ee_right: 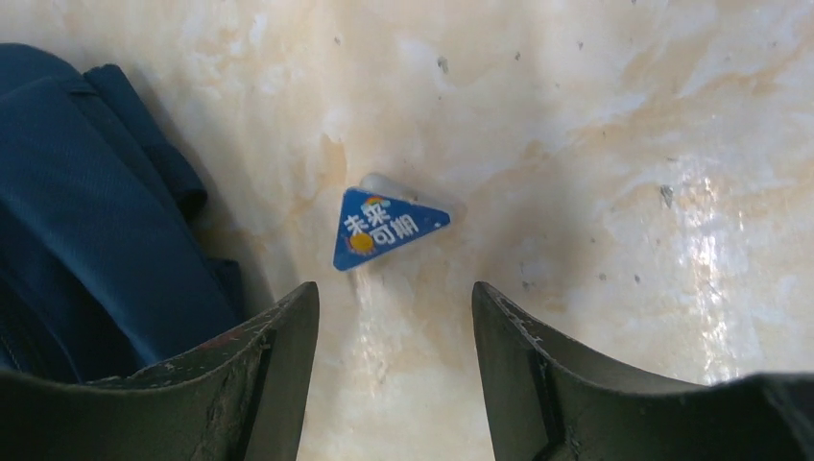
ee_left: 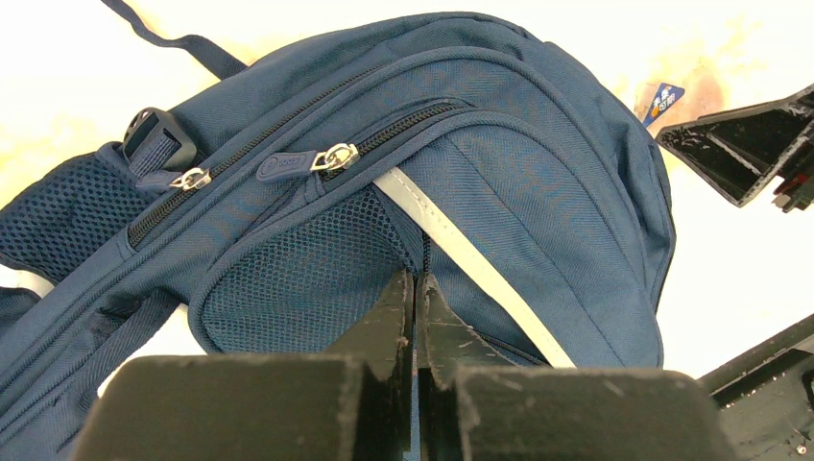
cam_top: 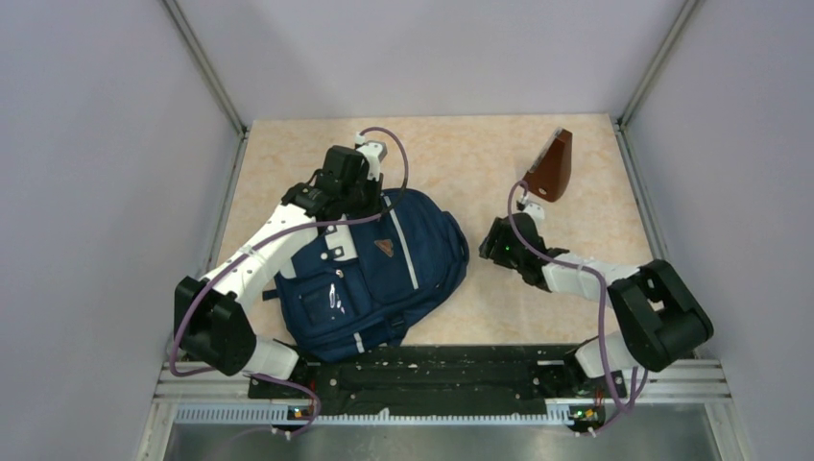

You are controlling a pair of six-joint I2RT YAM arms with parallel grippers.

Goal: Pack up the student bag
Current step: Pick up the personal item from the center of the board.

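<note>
Left pincer [ee_left: 416, 288] fully closed, touching zipped student bag [ee_left: 538, 192] | right pincer [ee_right: 394, 317] spread, empty, above blue triangle [ee_right: 389, 226] on desk [ee_right: 595, 115] | packing seems barely begun.

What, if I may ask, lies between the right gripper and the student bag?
A small blue triangle on the table, beside the student bag; right wrist view.

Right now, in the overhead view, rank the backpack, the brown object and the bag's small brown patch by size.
1. backpack, largest by far.
2. brown object.
3. brown patch, smallest.
No two look close enough in size to doubt the order.
</note>
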